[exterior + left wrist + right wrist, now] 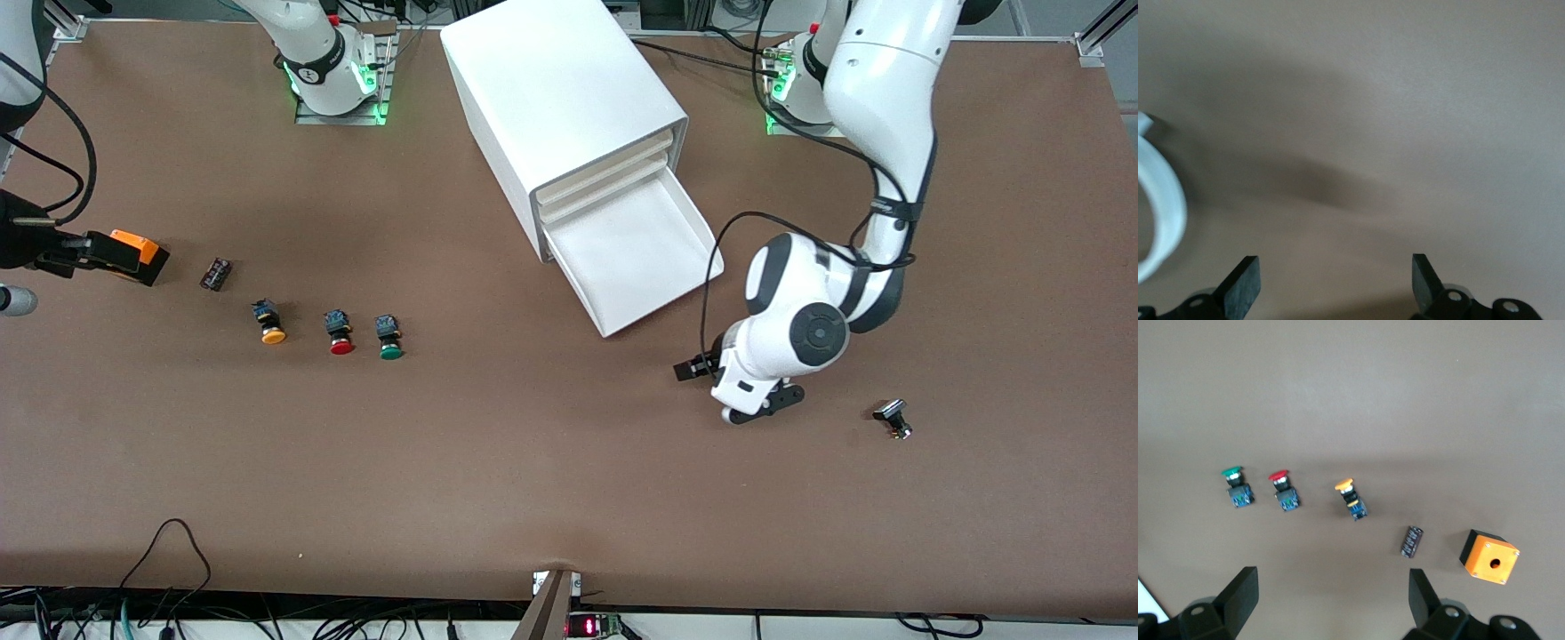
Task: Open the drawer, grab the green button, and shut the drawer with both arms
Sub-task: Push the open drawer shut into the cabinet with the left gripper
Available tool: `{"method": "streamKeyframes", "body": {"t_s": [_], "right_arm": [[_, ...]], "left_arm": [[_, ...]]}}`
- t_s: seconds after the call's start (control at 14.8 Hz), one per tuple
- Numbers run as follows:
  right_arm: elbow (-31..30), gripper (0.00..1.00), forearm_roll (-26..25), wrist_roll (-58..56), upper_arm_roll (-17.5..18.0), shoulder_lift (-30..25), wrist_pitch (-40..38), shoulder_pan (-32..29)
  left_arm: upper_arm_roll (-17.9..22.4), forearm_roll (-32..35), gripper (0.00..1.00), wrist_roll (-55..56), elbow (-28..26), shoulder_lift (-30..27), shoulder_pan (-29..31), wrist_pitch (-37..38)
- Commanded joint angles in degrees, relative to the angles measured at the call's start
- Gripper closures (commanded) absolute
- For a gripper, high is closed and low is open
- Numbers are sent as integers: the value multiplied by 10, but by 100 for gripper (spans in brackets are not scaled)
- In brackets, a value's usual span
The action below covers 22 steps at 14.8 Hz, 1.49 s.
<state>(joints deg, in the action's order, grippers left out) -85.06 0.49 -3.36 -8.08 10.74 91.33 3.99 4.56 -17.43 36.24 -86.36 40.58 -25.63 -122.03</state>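
Bottom drawer (pixel 653 258) of the white cabinet (pixel 560 107) is pulled out, tray looks bare inside; the drawers above it sit flush. Left gripper (pixel 751 407) is low over bare counter (pixel 533 462), just off the drawer's open front corner toward the left arm's end, fingers (pixel 1241 283) spread wide, nothing between them; a white curved edge (pixel 1165 213) shows at the side of the left wrist view. Green button (pixel 389 338) lies on its side on the counter, well apart from the cabinet toward the right arm's end, in a row beside the red button (pixel 339 333) and orange button (pixel 268 323). Past those: a small black part (pixel 215 274), then an orange box (pixel 135 256). Right gripper (pixel 1331 607) is up over that row, fingers (pixel 1238 597) wide, empty. A small black-and-silver piece (pixel 893 419) sits near the left gripper, toward the left arm's end.
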Motion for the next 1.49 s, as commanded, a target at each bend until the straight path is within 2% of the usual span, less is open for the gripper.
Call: {"method": "streamKeyframes", "body": {"t_s": [0.0,0.41,0.61,0.88,1.02,1.42], "right_arm": [[-48,0,-15,-7,18,-49,-16,5],[-108,0,-15,-6,18,-100,12,4],[-178,0,-16,-17,16,-134,87,4],[-163,0,-7,34,15,-122,76,0],[-160,0,-19,57,19,-113,76,8],[-142,0,-25,23,18,-104,76,7]], "left_arm": [[16,-9,0,100,-49,-6,-55,-77],[14,-9,0,161,-103,-27,-88,-91],[-2,-9,0,176,-153,-70,-88,-91],[-38,-9,0,181,-209,-110,-90,-88],[-57,-9,0,188,-231,-119,-104,-88],[-140,-9,0,293,-239,-120,-125,-88]]}}
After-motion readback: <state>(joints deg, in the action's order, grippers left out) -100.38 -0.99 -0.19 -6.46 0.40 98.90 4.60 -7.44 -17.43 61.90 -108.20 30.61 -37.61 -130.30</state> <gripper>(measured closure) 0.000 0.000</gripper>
